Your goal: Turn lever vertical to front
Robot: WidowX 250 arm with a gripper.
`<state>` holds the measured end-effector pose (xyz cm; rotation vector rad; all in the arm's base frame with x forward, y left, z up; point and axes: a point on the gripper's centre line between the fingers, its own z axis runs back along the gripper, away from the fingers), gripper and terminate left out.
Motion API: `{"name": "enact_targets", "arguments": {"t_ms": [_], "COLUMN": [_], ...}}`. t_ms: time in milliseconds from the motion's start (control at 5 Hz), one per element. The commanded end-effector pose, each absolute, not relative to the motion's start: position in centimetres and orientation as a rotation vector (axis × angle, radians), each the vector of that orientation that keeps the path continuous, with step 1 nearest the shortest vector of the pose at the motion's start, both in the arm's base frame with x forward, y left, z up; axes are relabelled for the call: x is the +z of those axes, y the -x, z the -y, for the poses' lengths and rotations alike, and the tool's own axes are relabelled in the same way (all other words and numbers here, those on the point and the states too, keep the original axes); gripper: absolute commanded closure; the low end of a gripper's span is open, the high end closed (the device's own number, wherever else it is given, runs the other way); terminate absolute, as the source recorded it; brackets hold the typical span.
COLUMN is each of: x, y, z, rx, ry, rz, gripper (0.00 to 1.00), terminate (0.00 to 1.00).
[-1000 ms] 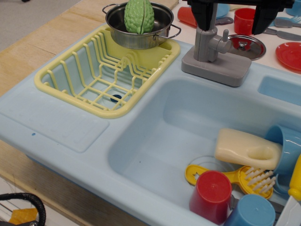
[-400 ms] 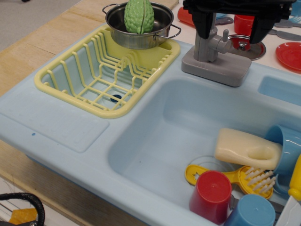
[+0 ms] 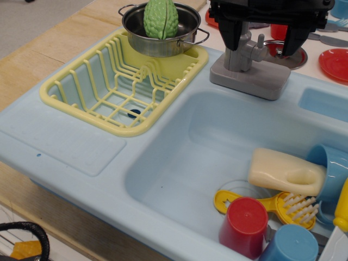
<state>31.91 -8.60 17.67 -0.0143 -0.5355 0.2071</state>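
The grey toy tap column (image 3: 237, 54) stands on its flat grey base (image 3: 250, 78) behind the sink. Its lever (image 3: 256, 48), a short grey arm with a small peg at the tip, juts to the right from the column. My black gripper (image 3: 260, 46) hangs over the tap from above, open. Its left finger (image 3: 230, 33) is down in front of the column's left side and its right finger (image 3: 291, 39) is to the right of the lever. The lever lies between the fingers, with a gap to the right finger.
A light blue sink (image 3: 179, 163) holds a cream toy bottle (image 3: 285, 172), a yellow brush (image 3: 272, 204), red cup (image 3: 243, 227) and blue cups. A yellow dish rack (image 3: 103, 92) carries a steel pot (image 3: 160, 30) with a green vegetable (image 3: 161, 18). Red dishes sit behind the tap.
My gripper has come down over the tap, its fingers now lower on both sides of the lever. The lever has not visibly turned.
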Motion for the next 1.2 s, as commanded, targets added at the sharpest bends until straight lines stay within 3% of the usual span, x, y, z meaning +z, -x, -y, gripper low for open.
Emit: {"name": "enact_targets", "arguments": {"t_ms": [0,400,600,1000], "x": [18.50,18.85,18.48,18.52], "y": [-33.18,-34.13,-34.10,-33.34], "z": [8.72,9.47,9.29,8.95], "rx": [0.191,0.165,0.185,0.208], "ry": [0.030,0.021,0.027,0.028], "rz": [0.550,0.549,0.549,0.554], "gripper": [0.00,0.00,1.00,1.00], "terminate": [0.00,0.00,0.00,0.00]}}
